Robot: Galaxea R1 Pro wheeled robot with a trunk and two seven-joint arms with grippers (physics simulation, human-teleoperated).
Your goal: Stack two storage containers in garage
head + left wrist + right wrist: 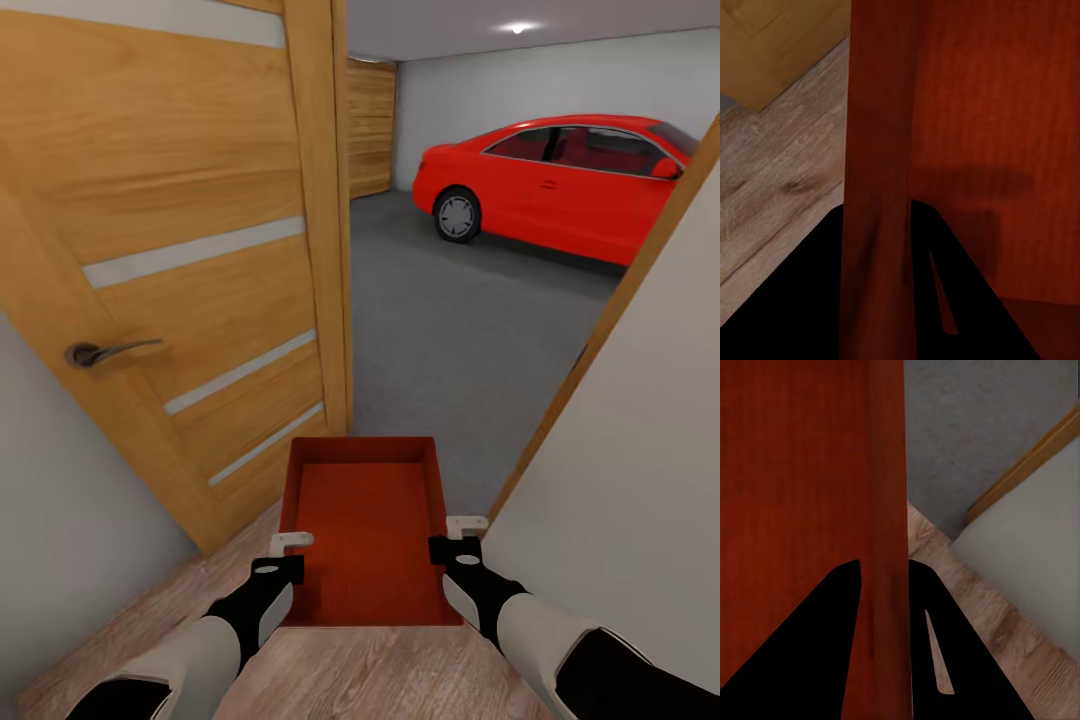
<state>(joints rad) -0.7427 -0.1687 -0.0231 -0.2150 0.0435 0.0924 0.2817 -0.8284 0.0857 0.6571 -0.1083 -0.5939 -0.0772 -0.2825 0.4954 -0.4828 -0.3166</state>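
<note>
You held one orange-red storage container [368, 530] out in front of you, level and open side up, at the threshold between the wood-plank floor [330, 680] and the garage's grey concrete floor [450, 330]. Your left hand [283, 556] was clamped on the container's left wall, and your right hand [455, 537] was clamped on its right wall; each wrist view showed a thin red wall pinched between dark fingers [832, 645].

The oak door [180, 260] stood open close on your left, and a pale wall edge with wood trim [600, 340] ran close on your right. The gap looked tight. Drifting sideways could have knocked the container against either side and twisted it out of the thin-wall grip. A red car [570, 185] was parked well ahead.
</note>
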